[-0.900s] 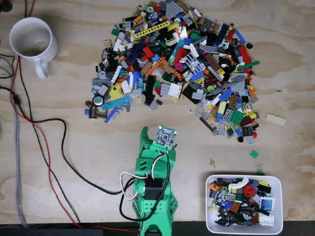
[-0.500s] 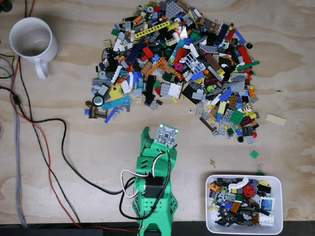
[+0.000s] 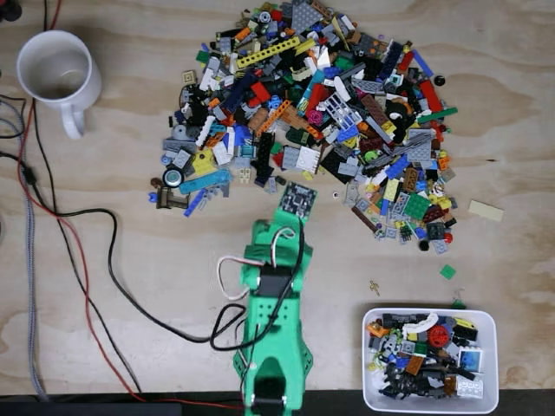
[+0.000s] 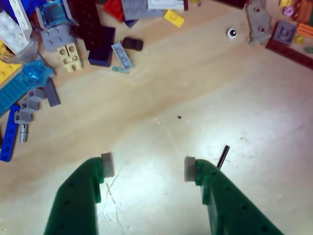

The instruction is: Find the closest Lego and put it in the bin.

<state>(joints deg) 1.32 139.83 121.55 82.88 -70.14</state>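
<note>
Claw (image 4: 148, 168) is seen part open in the wrist view, both green fingers (image 4: 78, 196) tipped with grey pads (image 4: 107, 164); nothing is held between them and only bare wood of the desk (image 4: 161, 117) lies in the gap. A thin dark pin (image 4: 223, 155) lies just beside the right-hand finger in that view. Loose pieces are noted toward the far edge of the wrist view: a tan brick (image 4: 69, 56), a small black piece (image 4: 132, 44), a yellow plate (image 4: 174, 18) and a white round stud (image 4: 232, 33).

In the fixed view the green arm (image 3: 273, 321) is seen reaching up from the desk's bottom edge, its camera board (image 3: 297, 200) at the lower fringe of the Lego pile (image 3: 321, 113). The bin (image 3: 429, 360) sits in the bottom right corner of the desk, partly filled with bricks, well apart from the claw. A white mug (image 3: 56, 74) stands near the top left corner, with cables (image 3: 78, 251) along the left edge.
</note>
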